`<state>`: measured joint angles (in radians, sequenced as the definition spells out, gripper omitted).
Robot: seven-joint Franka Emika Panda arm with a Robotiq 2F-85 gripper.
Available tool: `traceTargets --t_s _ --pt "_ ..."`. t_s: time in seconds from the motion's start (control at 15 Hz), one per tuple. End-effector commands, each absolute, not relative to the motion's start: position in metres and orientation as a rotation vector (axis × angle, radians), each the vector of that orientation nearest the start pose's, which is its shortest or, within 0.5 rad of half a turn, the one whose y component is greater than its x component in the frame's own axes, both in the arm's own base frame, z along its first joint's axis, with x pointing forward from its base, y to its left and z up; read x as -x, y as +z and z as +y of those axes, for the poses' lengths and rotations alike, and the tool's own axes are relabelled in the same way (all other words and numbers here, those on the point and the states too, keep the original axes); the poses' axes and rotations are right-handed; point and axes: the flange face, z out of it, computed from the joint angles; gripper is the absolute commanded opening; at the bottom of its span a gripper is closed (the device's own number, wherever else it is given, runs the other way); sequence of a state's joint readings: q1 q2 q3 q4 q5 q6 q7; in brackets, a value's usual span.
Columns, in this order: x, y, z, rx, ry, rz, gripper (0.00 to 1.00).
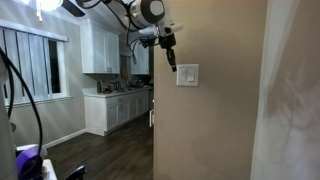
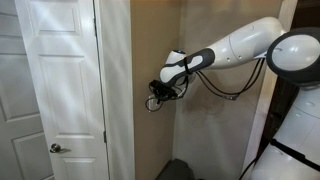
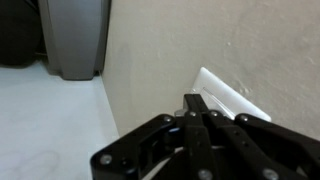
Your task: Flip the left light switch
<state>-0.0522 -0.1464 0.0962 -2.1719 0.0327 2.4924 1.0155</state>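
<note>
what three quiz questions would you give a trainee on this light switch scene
1. True or false: the gripper is holding a cup.
2. In an exterior view, the wall plate is mounted on: A) a tan wall B) a cabinet door C) a window.
3. What white fittings show in the room behind the arm?
Key: 1 false; 2 A; 3 kitchen cabinets.
</note>
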Motion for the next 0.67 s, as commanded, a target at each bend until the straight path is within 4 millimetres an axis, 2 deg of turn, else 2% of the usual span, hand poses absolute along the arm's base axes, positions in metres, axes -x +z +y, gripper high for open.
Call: traceTargets --t_s 0.0,0.2,0.6 --pt "-0.553 0.506 0.015 2.353 -0.568 1.495 0.0" --pt "-0.553 0.503 0.009 2.238 -0.536 1.574 0.0" --pt "-0.542 0.48 -0.014 1.926 -0.417 1.747 0.0"
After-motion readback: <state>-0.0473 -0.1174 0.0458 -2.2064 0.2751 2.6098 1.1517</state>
